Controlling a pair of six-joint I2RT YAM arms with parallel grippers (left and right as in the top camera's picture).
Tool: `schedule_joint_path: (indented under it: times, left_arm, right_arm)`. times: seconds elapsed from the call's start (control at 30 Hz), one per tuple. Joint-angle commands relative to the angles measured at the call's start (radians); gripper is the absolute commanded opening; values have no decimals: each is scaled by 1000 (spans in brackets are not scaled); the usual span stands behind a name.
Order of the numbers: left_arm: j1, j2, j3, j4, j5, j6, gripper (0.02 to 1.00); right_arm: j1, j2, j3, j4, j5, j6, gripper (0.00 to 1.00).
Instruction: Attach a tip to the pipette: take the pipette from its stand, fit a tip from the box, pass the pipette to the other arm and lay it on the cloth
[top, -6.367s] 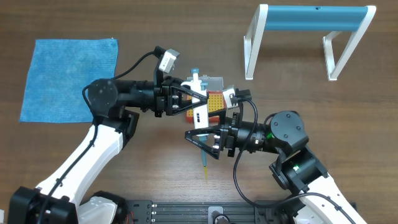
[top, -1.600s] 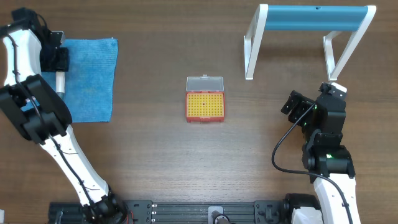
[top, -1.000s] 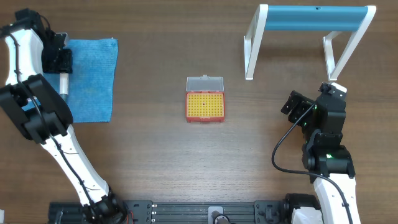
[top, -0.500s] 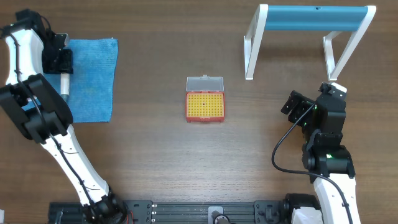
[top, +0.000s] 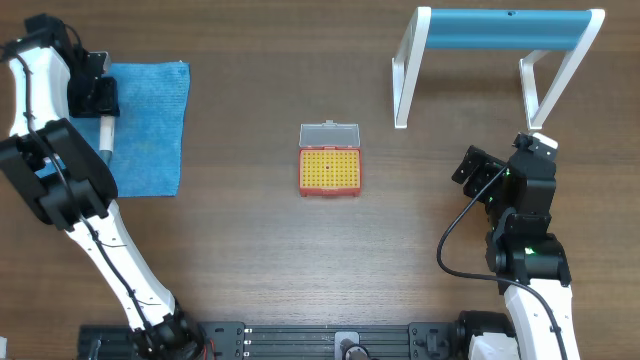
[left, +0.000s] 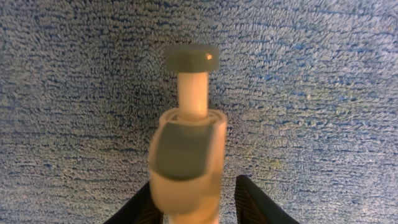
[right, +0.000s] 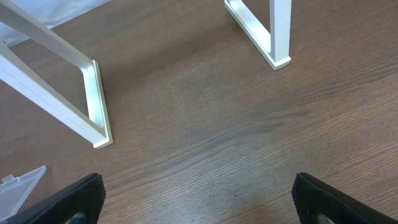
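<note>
pipette (left: 186, 155) over blue cloth (top: 150, 110), far-left of tabletop (top: 250, 250), L hand (left: 193, 205) open around its body, contact w/ cloth unclear, tip box (top: 330, 168) mid tabletop, lid open, R hand (right: 199, 202) wide open, empty, near white stand (top: 500, 30)

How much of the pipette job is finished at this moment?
Done: the stand is empty, the right end effector is open, and the left end effector has let go of the pipette, so handover looks finished. Now: pipette over the cloth, contact unclear. Left: back the left arm away.
</note>
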Motion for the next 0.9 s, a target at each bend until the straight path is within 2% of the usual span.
schedule_joint_path:
  times: [0.03, 0.07, 0.1, 0.13, 0.3, 0.4, 0.6, 0.7, 0.9]
  left_arm:
    - [-3, 29, 16, -5, 15, -6, 384]
    - [-3, 29, 16, -12, 15, -6, 481]
    - [-4, 27, 16, -27, 15, -6, 687]
    - [-6, 21, 18, -57, 15, -6, 844]
    - [-17, -44, 104, -203, 15, -23, 853]
    - [-23, -116, 227, -317, 15, -89, 855]
    - [-82, -287, 383, -533, -5, -100, 855]
    - [-133, -415, 369, -560, 6, -186, 855]
    - [-317, -748, 268, -560, 12, -205, 855]
  right_arm:
    - [-4, -5, 21, 4, 16, -14, 974]
    - [-4, -5, 21, 4, 17, -14, 974]
    - [-4, -5, 21, 4, 17, -14, 974]
    - [-4, -5, 21, 4, 16, -14, 974]
    - [-4, -5, 21, 4, 16, -14, 974]
    - [-4, -5, 21, 4, 16, -14, 974]
    - [-4, -5, 21, 4, 16, -14, 974]
    - [-4, -5, 21, 4, 16, -14, 974]
    - [-4, -5, 21, 4, 17, -14, 974]
